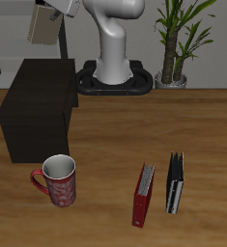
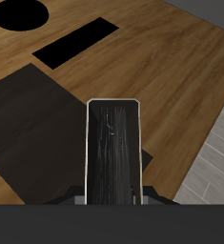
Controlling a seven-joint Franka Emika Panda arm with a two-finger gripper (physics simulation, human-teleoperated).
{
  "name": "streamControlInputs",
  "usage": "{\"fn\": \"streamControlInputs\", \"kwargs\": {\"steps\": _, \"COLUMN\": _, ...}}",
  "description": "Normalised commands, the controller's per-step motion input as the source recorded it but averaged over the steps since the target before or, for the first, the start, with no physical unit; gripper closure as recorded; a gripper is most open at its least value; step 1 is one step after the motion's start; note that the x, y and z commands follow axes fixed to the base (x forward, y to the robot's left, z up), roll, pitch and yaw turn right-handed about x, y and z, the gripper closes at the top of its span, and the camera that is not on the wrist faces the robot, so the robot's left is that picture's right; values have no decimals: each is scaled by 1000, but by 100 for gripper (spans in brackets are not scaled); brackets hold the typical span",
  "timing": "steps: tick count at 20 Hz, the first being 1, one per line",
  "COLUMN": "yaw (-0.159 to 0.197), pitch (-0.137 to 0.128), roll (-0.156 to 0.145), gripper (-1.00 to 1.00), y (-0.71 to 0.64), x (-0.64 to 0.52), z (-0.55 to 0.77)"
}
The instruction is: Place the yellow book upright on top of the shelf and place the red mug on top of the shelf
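The gripper [image 1: 53, 13] is clamped on the yellow book [image 1: 43, 28], held in the air above the shelf [image 1: 40, 111]. The red mug [image 1: 59, 180] stands on the table [image 1: 115, 145] near its front edge, just before the shelf

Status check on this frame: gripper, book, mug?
Gripper shut on yellow book, held above shelf. Red mug on table, untouched. Shelf top unobstructed.

A brown wooden table [image 1: 105, 145] carries four things. A large dark shelf [image 1: 40, 108] stands toward the back. Nearer the front edge stands a red mug [image 1: 59, 181]. A red book [image 1: 144, 194] and a black book [image 1: 175, 181] stand side by side, close together.
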Motion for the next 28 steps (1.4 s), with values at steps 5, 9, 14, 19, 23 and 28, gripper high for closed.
{"fn": "streamControlInputs", "kwargs": {"steps": 5, "yaw": -75, "pitch": 13, "roll": -25, "gripper": 100, "y": -70, "x": -10, "z": -66}}
{"fn": "streamControlInputs", "kwargs": {"steps": 9, "yaw": -12, "pitch": 16, "roll": -1, "gripper": 100, "y": 53, "x": 53, "z": -162}}
{"fn": "streamControlInputs", "kwargs": {"steps": 14, "yaw": -3, "pitch": 53, "roll": 40, "gripper": 100, "y": 84, "x": 136, "z": -219}}
{"fn": "streamControlInputs", "kwargs": {"steps": 19, "yaw": -21, "pitch": 13, "roll": 26, "gripper": 100, "y": 43, "x": 30, "z": -118}}
{"fn": "streamControlInputs", "kwargs": {"steps": 23, "yaw": -27, "pitch": -9, "roll": 23, "gripper": 100, "y": -95, "x": 18, "z": -29}}
{"fn": "streamControlInputs", "kwargs": {"steps": 28, "yaw": 18, "pitch": -35, "roll": 32, "gripper": 100, "y": 16, "x": -3, "z": -11}}
